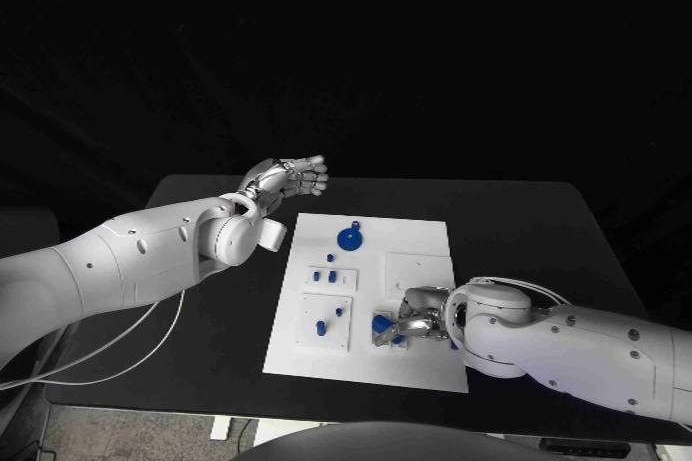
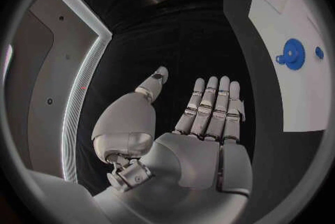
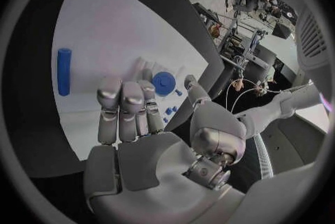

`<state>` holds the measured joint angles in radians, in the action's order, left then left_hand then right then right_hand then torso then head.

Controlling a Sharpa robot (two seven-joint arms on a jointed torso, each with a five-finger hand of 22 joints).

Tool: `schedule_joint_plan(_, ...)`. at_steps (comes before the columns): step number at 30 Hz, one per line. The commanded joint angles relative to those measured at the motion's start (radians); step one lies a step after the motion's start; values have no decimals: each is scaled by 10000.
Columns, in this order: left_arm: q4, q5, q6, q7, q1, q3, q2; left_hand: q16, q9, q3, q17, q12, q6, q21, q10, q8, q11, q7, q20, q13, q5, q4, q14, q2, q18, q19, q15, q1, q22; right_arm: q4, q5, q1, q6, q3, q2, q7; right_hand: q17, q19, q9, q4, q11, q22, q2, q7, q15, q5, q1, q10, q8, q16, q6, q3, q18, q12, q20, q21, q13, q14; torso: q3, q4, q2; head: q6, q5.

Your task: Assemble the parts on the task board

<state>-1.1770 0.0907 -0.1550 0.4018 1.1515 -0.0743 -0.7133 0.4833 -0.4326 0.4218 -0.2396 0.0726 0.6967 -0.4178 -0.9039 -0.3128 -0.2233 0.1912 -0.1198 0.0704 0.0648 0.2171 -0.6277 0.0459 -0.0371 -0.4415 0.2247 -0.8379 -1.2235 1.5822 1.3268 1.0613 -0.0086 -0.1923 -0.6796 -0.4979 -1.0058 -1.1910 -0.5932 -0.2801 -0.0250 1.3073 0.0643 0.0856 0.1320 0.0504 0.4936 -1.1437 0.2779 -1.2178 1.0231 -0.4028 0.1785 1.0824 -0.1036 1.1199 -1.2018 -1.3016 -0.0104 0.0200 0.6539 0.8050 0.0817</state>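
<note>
My right hand (image 1: 415, 319) hovers empty over the task board (image 1: 418, 243) near its front edge, beside a blue part (image 1: 382, 324). My left hand (image 1: 289, 177) hangs flat and empty past the back edge. I think most parts are still loose.

Black table (image 1: 534, 231), white cable (image 1: 137, 346).

The task board (image 1: 418, 231) is white, the table (image 1: 519, 231) beneath black. Just beyond the silver right hand (image 1: 414, 319) lie a blue round part (image 3: 163, 82) and a blue cylinder (image 3: 64, 71). The left hand (image 1: 289, 178) is silver.
</note>
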Motion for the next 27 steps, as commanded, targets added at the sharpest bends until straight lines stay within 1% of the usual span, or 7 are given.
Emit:
schedule_joint_plan(1, -16, -36, 122, 60, 6, 6, 6, -49, 11, 1, -16, -53, -68, 55, 77, 53, 4, 265, -26, -14, -40, -69, 88, 25, -178, -66, -1, 70, -10, 81, -480, -11, 83, 0, -36, 129, -11, 15, -10, -46, -52, 128, -32, -38, 50, -7, -98, 41, -60, 46, -17, 29, 833, -44, -111, -43, -15, 1, -3, 3, 0, 13, 15)
schedule_joint_plan(7, -18, -36, 121, 51, 6, 6, 3, -50, 13, 3, -17, -53, -75, 57, 79, 55, 2, 267, -27, -14, -40, -76, 88, 28, -181, -69, 0, 72, -12, 234, -587, -10, 100, 1, -139, 139, -12, 10, -10, -55, -55, 127, -47, -42, 53, -7, -113, 33, -59, 45, -7, 42, 833, -44, -118, -45, -17, -3, 0, 7, -1, 19, 23)
schedule_joint_plan(11, -19, -36, 117, 40, 6, 5, -1, -50, 13, 4, -18, -53, -77, 58, 80, 56, 1, 268, -27, -14, -40, -78, 88, 29, -182, -70, 0, 72, -12, 288, -587, -10, 83, 2, -148, 183, -13, 8, -10, -64, -57, 127, -53, -44, 55, -7, -107, 29, -59, 44, -4, 44, 833, -44, -122, -45, -18, -4, -4, 8, -2, 24, 30)
schedule_joint_plan(20, -18, -36, 106, 35, 6, 5, -2, -51, 14, 9, -20, -52, -82, 60, 82, 57, 0, 269, -28, -13, -40, -80, 87, 33, -186, -73, 1, 66, -15, 372, -587, -9, 153, 4, -188, 370, -16, -5, -8, -89, -62, 128, -152, -49, 61, -6, -52, 15, -66, 43, 5, 47, 833, -48, -142, -44, -25, -9, -2, 10, -1, 18, 36)
schedule_joint_plan(22, -17, -36, 103, 30, 6, 4, -2, -51, 14, 10, -20, -52, -83, 61, 82, 57, 0, 270, -28, -13, -40, -81, 87, 34, -187, -74, 1, 65, -15, 391, -625, -9, 156, 4, -182, 421, -17, -12, -8, -98, -64, 131, -214, -50, 63, -6, 24, 8, -70, 42, 10, 39, 833, -50, -151, -42, -30, -12, -1, 10, -3, 16, 38)
schedule_joint_plan(27, -12, -34, 98, -8, 6, 4, -2, -51, 14, 16, -22, -51, -85, 62, 83, 57, 0, 270, -28, -13, -38, -82, 85, 29, -190, -77, 2, 58, -17, 341, -644, -9, 80, 4, -167, 485, -16, -38, -6, -90, -61, 132, -486, -47, 60, -6, 275, -10, -79, 47, 24, -83, 833, -56, -159, -36, -40, -21, -1, 7, -1, 13, 37)
